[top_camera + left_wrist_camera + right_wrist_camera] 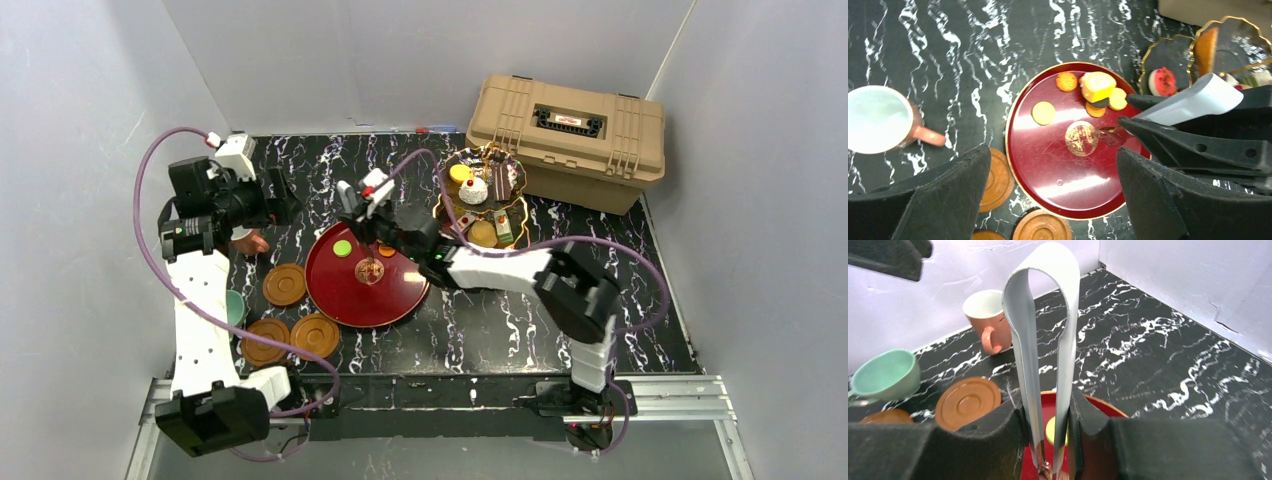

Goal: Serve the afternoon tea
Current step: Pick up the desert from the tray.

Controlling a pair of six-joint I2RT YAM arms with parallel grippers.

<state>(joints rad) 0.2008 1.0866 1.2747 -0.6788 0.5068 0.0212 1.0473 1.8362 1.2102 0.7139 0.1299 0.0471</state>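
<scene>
**A:** What are the right fingers (pixel 998 435) doing?

**B:** They pinch the tongs (pixel 1020 330) partway down, with the blades squeezed nearly together. The tongs' long axis drops steeply from the grip, and the tips sit low over the gold emblem in the middle of the red tray (pixel 1058 190).

**A:** And the pastries?

**B:** The pastries (pixel 1098 86) on the tray are a yellow roll and some round biscuits. They lie just past the tips, toward the two-tier stand (pixel 487 195), which carries more. The right arm is clearly the nearer one.

**A:** Is there anything in the tips?

**B:** The left wrist view shows something dark and brownish there, though I cannot tell if it is food. The right wrist view hides the tips behind its own pads.

**A:** What about the left fingers (pixel 943 200)?

**B:** They are spread wide and hold nothing, up above the tray. The pinkish cup (pixel 875 117) stands on the counter (pixel 560 320) off to their left. The teal cup (pixel 885 372) and saucers (pixel 285 284) are beside the tray, nearer the arm bases, and the overhead and left wrist views show all three saucers
</scene>
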